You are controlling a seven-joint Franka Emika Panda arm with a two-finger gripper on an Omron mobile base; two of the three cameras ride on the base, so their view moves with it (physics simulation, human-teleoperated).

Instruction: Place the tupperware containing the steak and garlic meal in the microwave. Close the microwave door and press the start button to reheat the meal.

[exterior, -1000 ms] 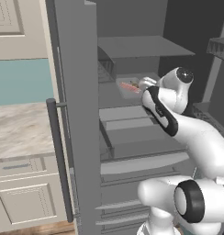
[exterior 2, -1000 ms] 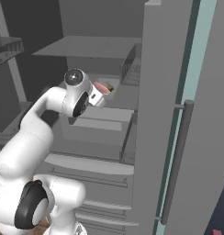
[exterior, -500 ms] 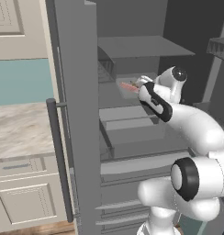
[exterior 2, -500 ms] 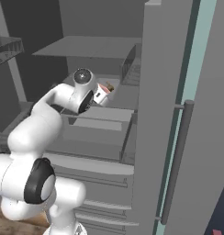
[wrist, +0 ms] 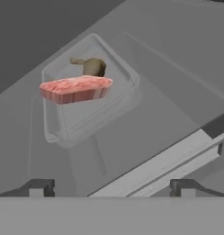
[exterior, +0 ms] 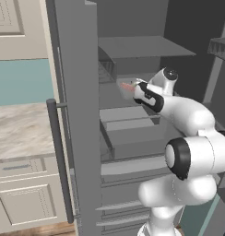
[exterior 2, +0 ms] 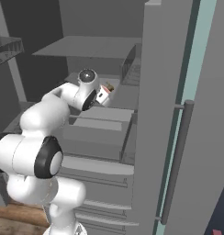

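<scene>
Tupperware (wrist: 88,98) with steak (wrist: 76,88) and garlic (wrist: 92,66) sits on a fridge shelf (wrist: 178,87), not picked up. Gripper (wrist: 111,187) is near it, jaws wide, holding nothing. Left to do, I'd say: grasp, carry to microwave, shut door, press start. Fridge door (exterior: 76,115) stands open; marble counter (exterior: 20,129) and cabinets (exterior: 22,193) lie left.

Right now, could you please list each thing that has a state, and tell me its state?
fridge door: swung open.
tupperware: lying flat on a fridge shelf, no lid, not gripped.
steak: inside the tupperware.
garlic: inside the tupperware, behind the steak.
claw: open, empty, short of the tupperware.
</scene>
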